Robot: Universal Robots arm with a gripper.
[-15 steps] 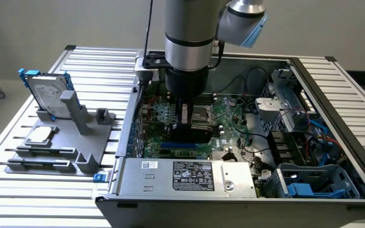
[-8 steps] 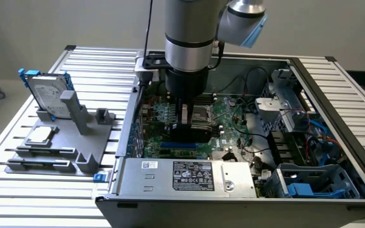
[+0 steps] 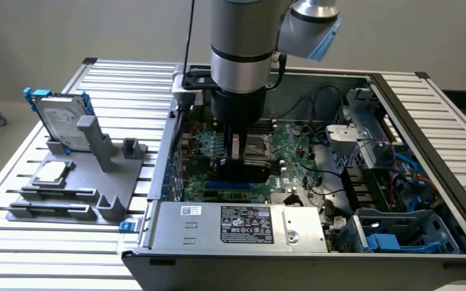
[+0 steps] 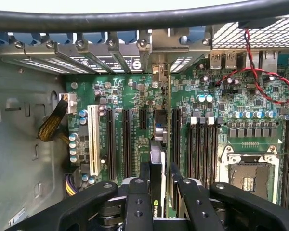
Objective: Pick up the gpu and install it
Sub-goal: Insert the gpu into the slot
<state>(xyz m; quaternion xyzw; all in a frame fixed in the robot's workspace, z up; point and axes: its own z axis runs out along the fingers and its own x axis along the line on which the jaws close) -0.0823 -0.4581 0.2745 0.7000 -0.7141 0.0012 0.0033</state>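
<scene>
We are seeing a grey robot arm (image 3: 241, 48) holding its black gripper (image 3: 239, 148) still inside the open grey metal computer case (image 3: 241, 233) at the centre of the exterior view. Its jaws are standing partly closed, clamping the gpu (image 3: 245, 171), a thin card with a black rounded cover, held on edge. In the wrist view the fingers (image 4: 145, 175) are pinching the gpu (image 4: 156, 154) above the green motherboard (image 4: 135, 96), among long black slots (image 4: 126, 139); whether it is touching one we cannot tell. A silver, blue-framed hard drive (image 3: 59, 121) is standing at the exterior view's left.
</scene>
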